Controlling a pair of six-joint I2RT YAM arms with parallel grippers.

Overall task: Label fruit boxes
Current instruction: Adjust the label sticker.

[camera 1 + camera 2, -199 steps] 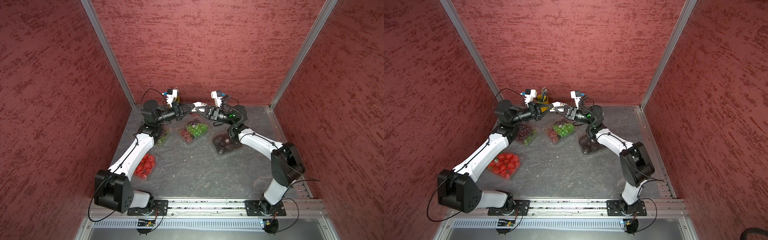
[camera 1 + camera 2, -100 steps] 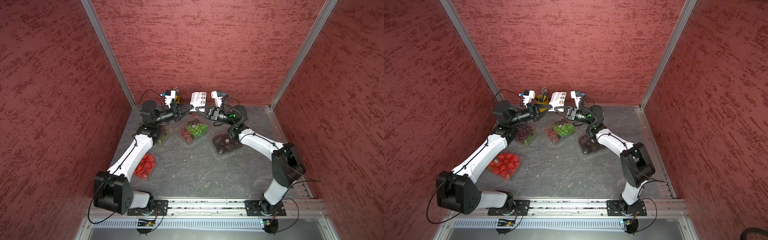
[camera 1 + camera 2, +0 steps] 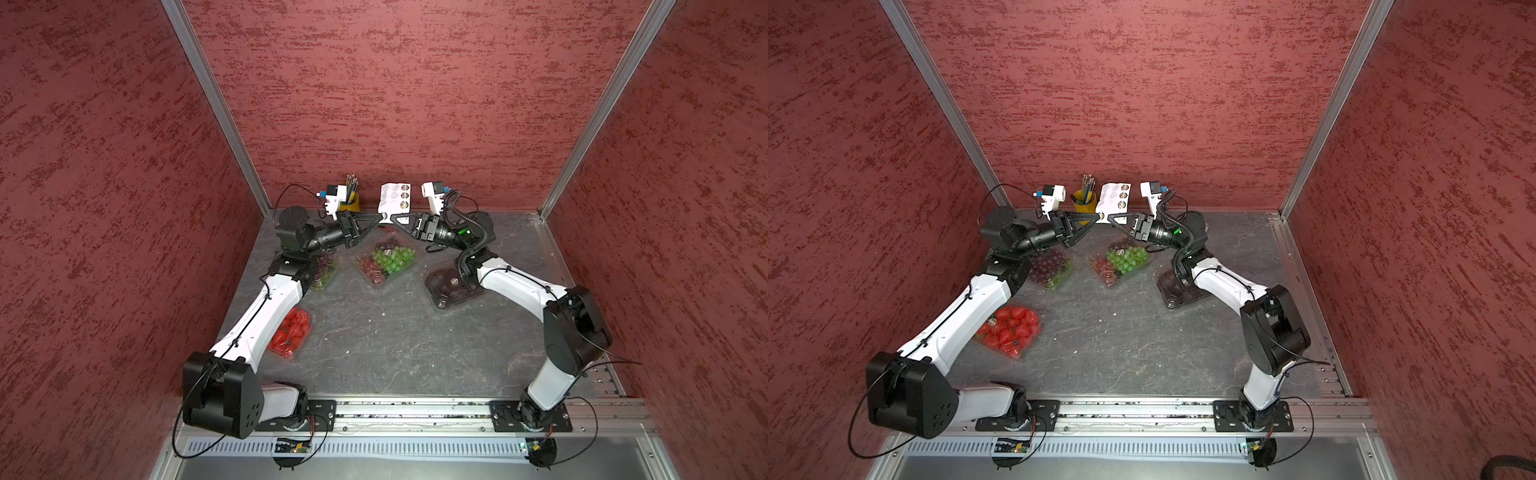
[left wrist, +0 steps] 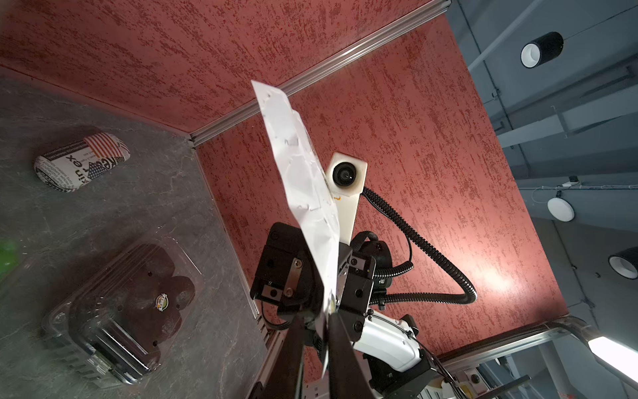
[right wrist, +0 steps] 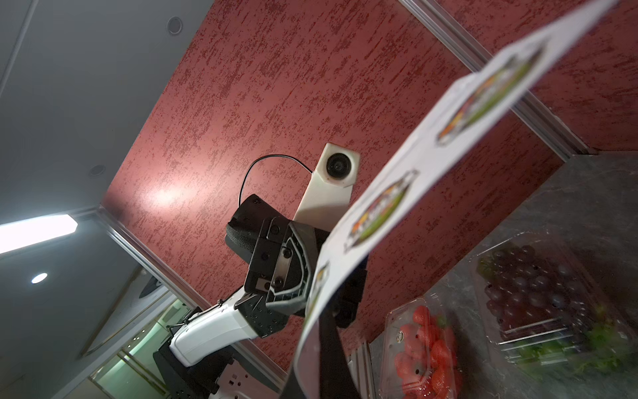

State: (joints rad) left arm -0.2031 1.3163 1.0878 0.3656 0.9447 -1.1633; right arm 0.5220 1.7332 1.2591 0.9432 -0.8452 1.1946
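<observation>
The white sticker sheet, nearly flat between the two arms a second ago, now stands upright in the air just behind and above the green-and-red grape punnet. The right gripper is clenched on its lower edge. The left gripper meets the same edge, jaws barely parted around the paper; whether they grip it is unclear. Round labels show on that punnet, the strawberry punnet and the black tray. The dark grape punnet beside it, under the left arm, likely comes next.
</observation>
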